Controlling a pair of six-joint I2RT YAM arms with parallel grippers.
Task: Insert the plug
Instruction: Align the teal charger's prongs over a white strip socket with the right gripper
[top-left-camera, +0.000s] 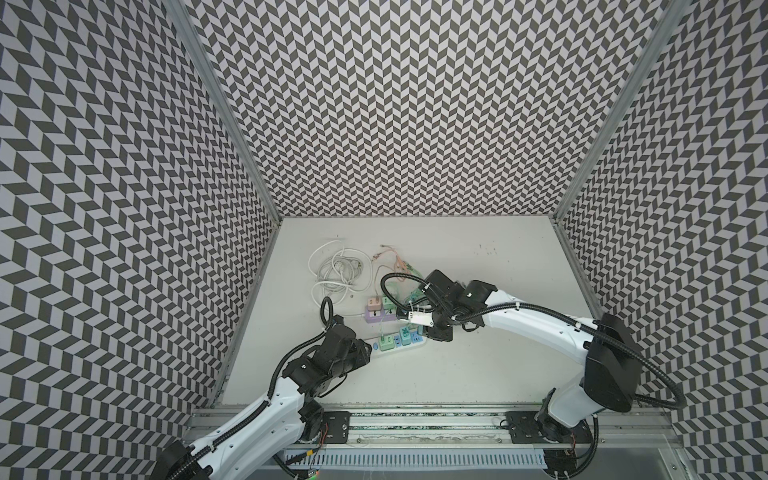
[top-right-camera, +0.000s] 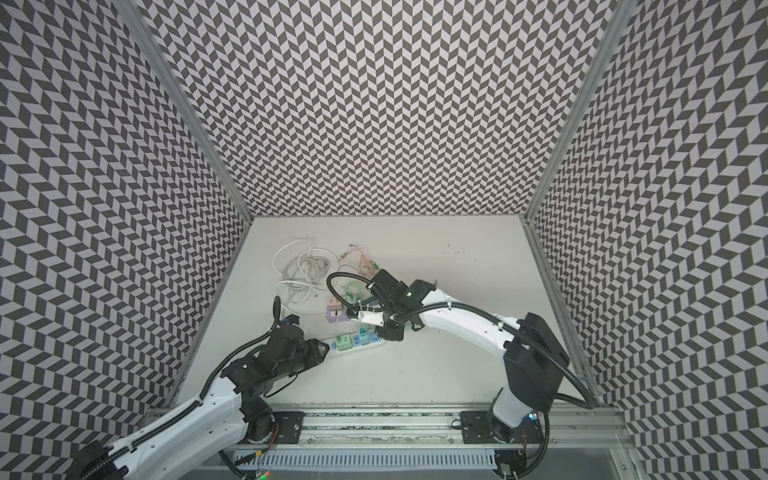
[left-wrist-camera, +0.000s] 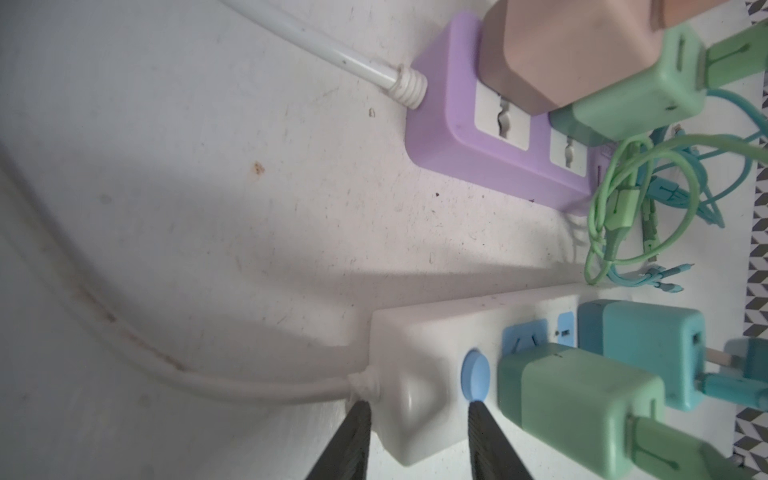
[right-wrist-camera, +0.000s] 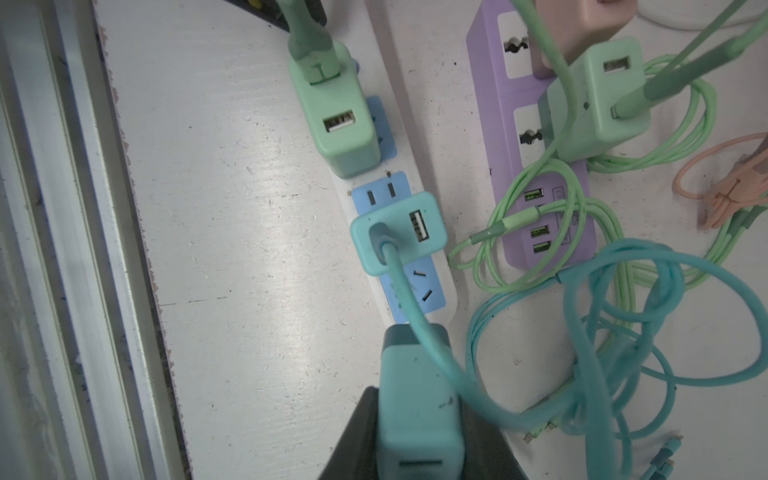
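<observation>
Left wrist view first, since that's the close end: the left gripper (left-wrist-camera: 417, 405) has its fingers (left-wrist-camera: 349, 440) set fairly narrow either side of the cord end of the white power strip (left-wrist-camera: 415, 345), one by the cord's collar and one by the blue button (left-wrist-camera: 476, 376). Can't tell if they're biting or just bracketing it, but my guess is it's there to pin the strip so it won't skate across the table (top-left-camera: 478, 374) when a plug gets shoved in. Over at the strip's free end the right gripper (right-wrist-camera: 417, 390) is clamped on the sides of the teal plug (right-wrist-camera: 419, 436), which I'd guess leaves the prong face clear. The plug hangs just over that end and doesn't look seated, right by an empty three-slot outlet (right-wrist-camera: 430, 286), so that looks like the target. Head count: two strips, the white one and, just behind it, the purple strip (right-wrist-camera: 484, 54). Five charger blocks: the held teal one, a teal charger (right-wrist-camera: 399, 232) and a green charger (right-wrist-camera: 332, 108) sitting in the white strip, plus a pink charger (left-wrist-camera: 552, 54) and a second green charger (right-wrist-camera: 598, 99) in the purple. Three USB ports (right-wrist-camera: 540, 230) on the purple one's end. Further back, a green cable tangle (right-wrist-camera: 704, 112), a pink cable (right-wrist-camera: 731, 195), and a teal cable (right-wrist-camera: 402, 286) running from the teal charger into its own tangle; farthest off, one heap of white cord (top-left-camera: 338, 266).
</observation>
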